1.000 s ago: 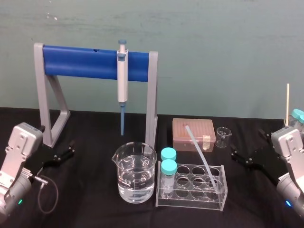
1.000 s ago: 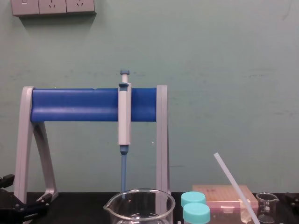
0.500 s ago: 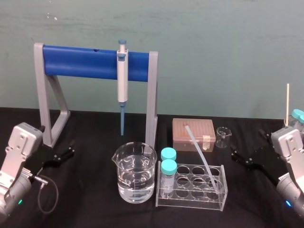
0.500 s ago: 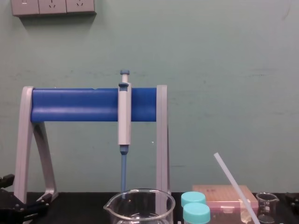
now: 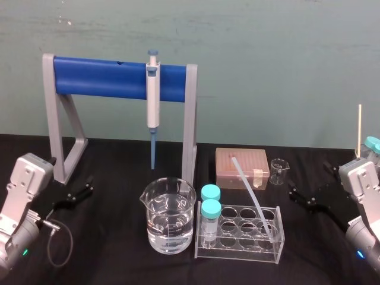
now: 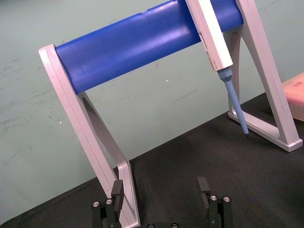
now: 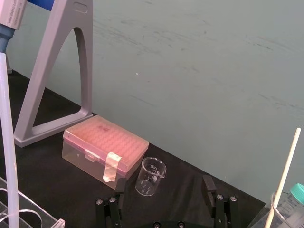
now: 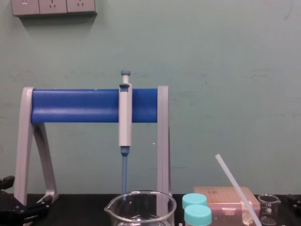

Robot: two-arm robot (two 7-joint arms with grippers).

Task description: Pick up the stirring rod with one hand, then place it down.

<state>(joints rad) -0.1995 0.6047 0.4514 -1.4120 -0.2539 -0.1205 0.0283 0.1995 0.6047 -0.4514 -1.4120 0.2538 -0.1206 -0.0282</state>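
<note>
Right gripper (image 7: pixel 165 187) low over black table (image 5: pixel 119 261) at right side, fingers spread apart, nothing between them; small glass beaker (image 7: pixel 151 176) just ahead. Left gripper (image 6: pixel 160 192) low at left side, near foot of pipette stand (image 6: pixel 90 137), fingers also apart, empty. Stirring rod (image 5: pixel 252 193) leans tilted in clear test tube rack (image 5: pixel 237 240), lower end in rack's right part, top toward pink tip box (image 5: pixel 241 168), well apart from both grippers.

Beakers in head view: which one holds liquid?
The large clear glass beaker left of the clear tube rack holds liquid; the small clear glass beaker beside the pink box looks empty.
</note>
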